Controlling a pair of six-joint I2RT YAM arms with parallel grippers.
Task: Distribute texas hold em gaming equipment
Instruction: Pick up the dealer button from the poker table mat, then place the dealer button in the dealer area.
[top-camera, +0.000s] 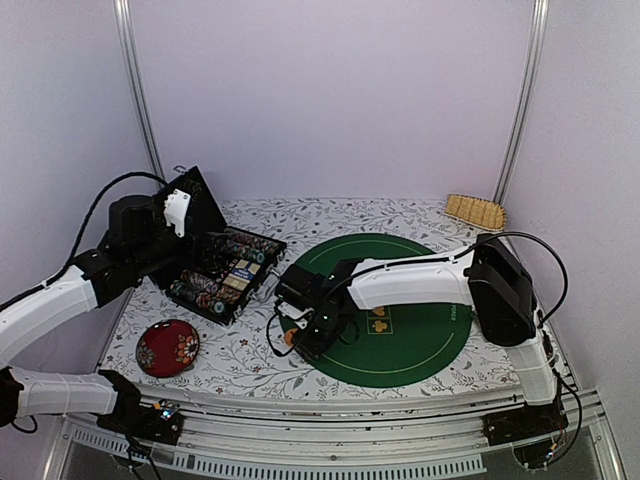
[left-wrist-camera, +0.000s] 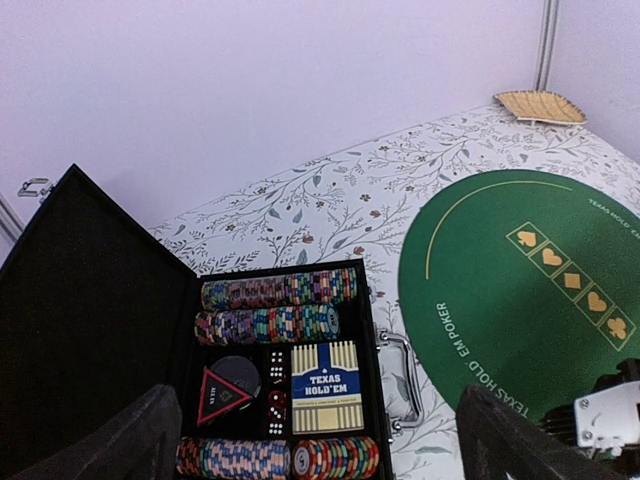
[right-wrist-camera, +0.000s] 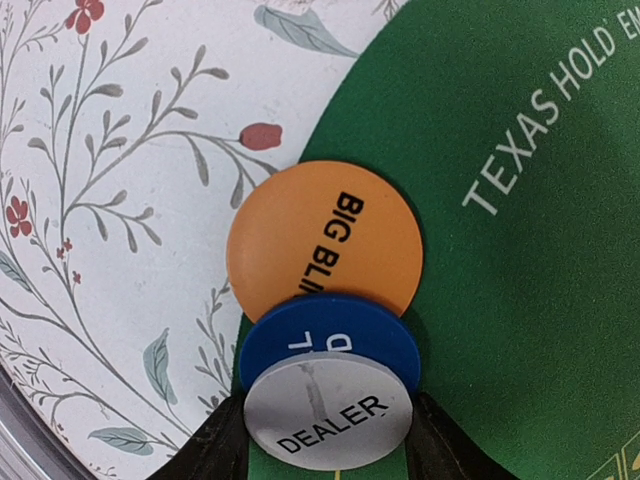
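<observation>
In the right wrist view three round marker discs lie fanned at the green mat's (right-wrist-camera: 520, 300) left edge: an orange "BIG BLIND" disc (right-wrist-camera: 320, 235), a blue disc (right-wrist-camera: 330, 335) and on top a white "DEALER" disc (right-wrist-camera: 330, 415). My right gripper (right-wrist-camera: 328, 432) has its fingers against both sides of the white disc. In the top view the right gripper (top-camera: 300, 335) is low at the mat's near left rim. My left gripper (left-wrist-camera: 320, 455) hangs open above the black case (left-wrist-camera: 90, 330), which holds rows of striped chips (left-wrist-camera: 280, 290) and a blue "TEXAS HOLD'EM" card box (left-wrist-camera: 325, 385).
The case (top-camera: 200, 200) stands open at the left with its lid up and a metal handle (left-wrist-camera: 405, 375) facing the mat (top-camera: 400, 345). A dark red floral dish (top-camera: 167, 348) sits near the front left. A tan woven piece (top-camera: 475, 210) lies at the back right.
</observation>
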